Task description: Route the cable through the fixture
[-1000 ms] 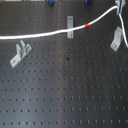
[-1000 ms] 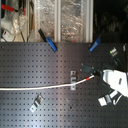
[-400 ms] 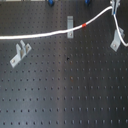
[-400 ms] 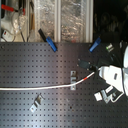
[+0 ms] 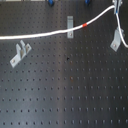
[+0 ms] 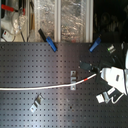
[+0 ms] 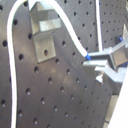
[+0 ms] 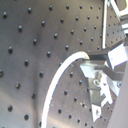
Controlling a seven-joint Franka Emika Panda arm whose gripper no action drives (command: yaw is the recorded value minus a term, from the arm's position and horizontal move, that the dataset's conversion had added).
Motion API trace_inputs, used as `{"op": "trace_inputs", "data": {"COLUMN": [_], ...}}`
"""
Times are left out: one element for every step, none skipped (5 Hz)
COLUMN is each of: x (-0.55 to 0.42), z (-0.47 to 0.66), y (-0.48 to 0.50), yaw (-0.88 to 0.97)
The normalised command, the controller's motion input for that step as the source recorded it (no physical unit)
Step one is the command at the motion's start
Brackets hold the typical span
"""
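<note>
The white cable runs from the first exterior view's left edge across the board, with its red band just past the middle fixture. It crosses that fixture; I cannot tell whether it sits in the slot. My gripper is shut on the cable beyond the red band. In the first exterior view only its tip shows at the top right. The first wrist view shows the cable leading into my fingers. The cable's tail hangs past the right fixture.
A third fixture stands at the first exterior view's left, apart from the cable. Two blue clamps hold the black perforated board at its far edge. Shelves with clutter lie behind it.
The held end and the red band have stayed about where they were. The rest of the cable lies as before.
</note>
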Motion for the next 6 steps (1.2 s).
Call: {"op": "trace_inputs", "data": {"x": [-0.025, -0.789, -0.686, -0.011, -0.043, -0.145], "z": [0.00, -0.04, -0.03, 0.00, 0.00, -0.01], "y": [0.007, 0.182, 0.189, 0.003, 0.028, 0.466], "yaw": [-0.01, -0.03, -0.08, 0.00, 0.00, 0.20]}}
